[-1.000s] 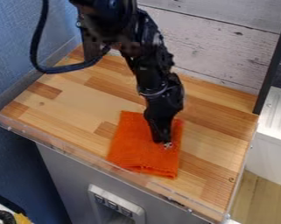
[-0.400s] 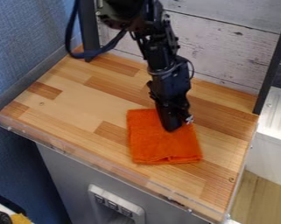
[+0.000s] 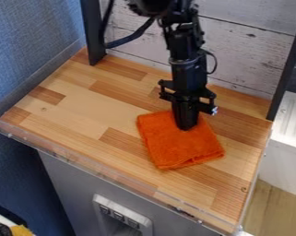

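The black gripper (image 3: 186, 125) points down onto the upper part of a folded orange cloth (image 3: 182, 146), with its tip against the fabric. The cloth lies flat on the wooden counter, right of the middle, turned a little so that its lower edge slants up to the right. The gripper covers part of the cloth's top edge.
The wooden counter (image 3: 82, 113) has a clear low rim (image 3: 76, 160) along its front. A whitewashed plank wall (image 3: 242, 50) stands behind, with black posts (image 3: 93, 32) at the back left and right. A white unit (image 3: 292, 138) adjoins on the right.
The gripper has moved toward the back and to the right and has turned. The cloth has shifted the same way and rotated counterclockwise under it.
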`<state>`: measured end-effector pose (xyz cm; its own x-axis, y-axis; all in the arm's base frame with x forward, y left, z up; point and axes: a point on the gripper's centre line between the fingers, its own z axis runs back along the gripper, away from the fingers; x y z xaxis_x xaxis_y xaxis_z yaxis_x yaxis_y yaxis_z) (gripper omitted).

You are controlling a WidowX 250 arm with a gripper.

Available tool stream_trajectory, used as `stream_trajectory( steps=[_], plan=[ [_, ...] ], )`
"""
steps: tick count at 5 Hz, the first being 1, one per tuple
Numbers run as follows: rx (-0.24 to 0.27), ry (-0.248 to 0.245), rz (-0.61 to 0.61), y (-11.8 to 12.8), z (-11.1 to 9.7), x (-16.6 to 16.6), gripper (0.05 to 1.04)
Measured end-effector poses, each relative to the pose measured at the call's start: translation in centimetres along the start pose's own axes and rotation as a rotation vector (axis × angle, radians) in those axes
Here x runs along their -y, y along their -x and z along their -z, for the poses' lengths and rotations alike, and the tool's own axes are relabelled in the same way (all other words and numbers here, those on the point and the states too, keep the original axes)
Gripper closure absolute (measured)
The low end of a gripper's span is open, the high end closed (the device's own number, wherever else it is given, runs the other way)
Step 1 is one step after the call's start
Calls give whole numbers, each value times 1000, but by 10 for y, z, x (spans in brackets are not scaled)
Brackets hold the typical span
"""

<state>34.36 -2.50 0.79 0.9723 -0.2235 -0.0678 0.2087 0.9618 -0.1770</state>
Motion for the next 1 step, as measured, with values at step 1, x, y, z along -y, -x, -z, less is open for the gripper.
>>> stream_trajectory(
  steps=[1],
  plan=[
    [-55,-72,-108,-7,-3,-4,1004]
  ],
)
